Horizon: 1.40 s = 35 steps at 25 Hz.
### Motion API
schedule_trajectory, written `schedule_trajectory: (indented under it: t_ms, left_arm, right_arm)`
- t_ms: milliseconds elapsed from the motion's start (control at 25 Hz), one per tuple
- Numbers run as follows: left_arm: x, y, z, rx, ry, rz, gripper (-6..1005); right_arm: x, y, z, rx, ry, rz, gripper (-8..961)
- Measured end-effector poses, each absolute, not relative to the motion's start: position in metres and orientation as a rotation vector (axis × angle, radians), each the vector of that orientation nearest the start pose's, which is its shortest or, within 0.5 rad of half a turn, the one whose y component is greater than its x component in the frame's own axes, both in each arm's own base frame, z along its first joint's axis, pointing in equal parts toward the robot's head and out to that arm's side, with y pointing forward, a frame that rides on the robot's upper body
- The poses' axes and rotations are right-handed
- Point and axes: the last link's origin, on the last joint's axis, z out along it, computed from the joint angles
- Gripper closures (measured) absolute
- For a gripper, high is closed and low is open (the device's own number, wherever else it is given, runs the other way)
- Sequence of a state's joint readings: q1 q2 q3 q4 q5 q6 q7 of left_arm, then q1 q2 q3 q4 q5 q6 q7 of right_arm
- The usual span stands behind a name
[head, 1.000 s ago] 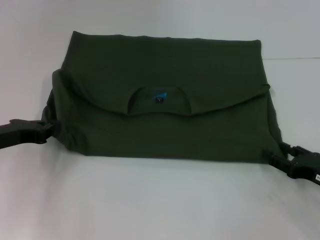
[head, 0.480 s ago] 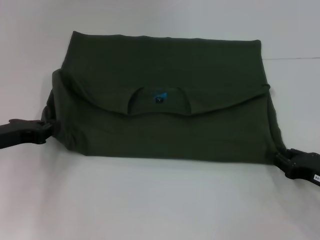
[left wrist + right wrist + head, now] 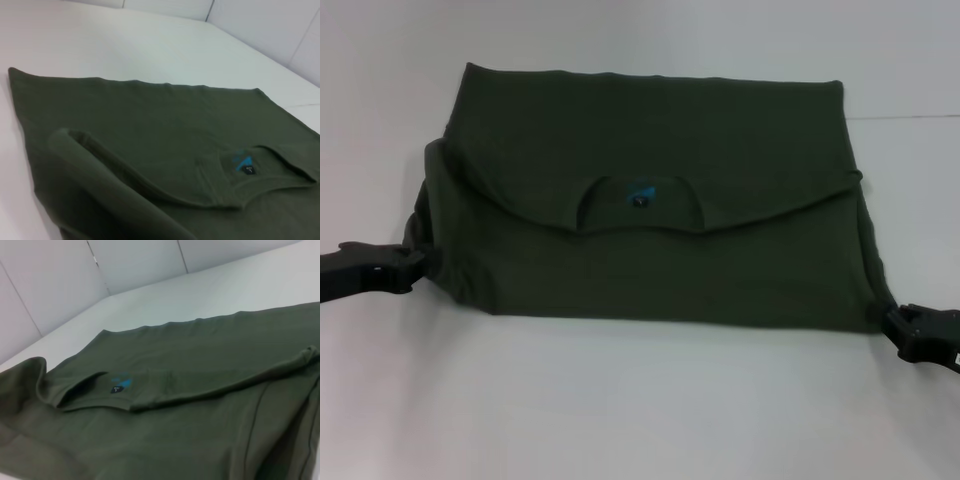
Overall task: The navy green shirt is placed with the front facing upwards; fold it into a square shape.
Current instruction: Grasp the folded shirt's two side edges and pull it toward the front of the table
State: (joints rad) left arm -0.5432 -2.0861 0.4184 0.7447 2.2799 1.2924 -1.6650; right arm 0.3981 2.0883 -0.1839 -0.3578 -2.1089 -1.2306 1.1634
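My two grippers flank the half-folded shirt at its near corners.

Nearest me, the left gripper (image 3: 408, 262) touches the near left corner and the right gripper (image 3: 898, 325) the near right one, placed, I judge, for the next fold; the left fingers are clenched on the cloth and the right ones are closing on it. Beyond, the navy green shirt (image 3: 650, 200) lies mid-tabletop (image 3: 640, 410), collar (image 3: 638, 202) doubled toward me, likely shortening it into a square.

folded navy green shirt (image 3: 200, 405), blue label (image 3: 121, 384) at collar.
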Motion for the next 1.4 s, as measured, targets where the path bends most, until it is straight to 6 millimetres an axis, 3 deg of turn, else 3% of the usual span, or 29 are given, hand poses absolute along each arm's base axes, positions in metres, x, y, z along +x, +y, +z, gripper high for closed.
schedule_trajectory:
  t_ms: [240,440,480,800,1000,1040,1080,1240,1400]
  left_arm:
    - [-0.33,0.333,0.045,-2.381,-0.948,-0.413,968]
    - [-0.339,0.304,0.048,-2.457,-0.883,-0.403,969]
    - [-0.341,0.297,0.049,-2.474,-0.875,-0.404,969]
    - [-0.346,0.23,0.054,-2.64,-0.693,-0.448,968]
    - [-0.352,0.186,0.059,-2.714,-0.698,-0.431,969]
    - [-0.353,0.181,0.06,-2.724,-0.703,-0.424,969]
    - [-0.353,0.175,0.06,-2.739,-0.709,-0.416,969]
    - [-0.355,0.163,0.062,-2.767,-0.737,-0.372,966]
    - [-0.353,0.166,0.062,-2.773,-0.726,-0.381,959]
  right_arm:
    - [0.379,0.265,-0.004,-2.14,1.026,0.661,917]
    - [0.384,0.223,0.004,-2.191,0.967,0.711,916]
    - [0.384,0.223,0.004,-2.191,0.967,0.711,916]
    - [0.392,0.159,0.003,-2.266,0.963,0.708,916]
    - [0.396,0.119,0.004,-2.305,0.97,0.694,916]
    - [0.398,0.101,0.005,-2.326,0.998,0.667,916]
    - [0.398,0.101,0.005,-2.326,0.998,0.667,916]
    - [0.402,0.075,0.013,-2.294,1.04,0.654,917]
    - [0.401,0.074,0.031,-2.238,1.008,0.683,917]
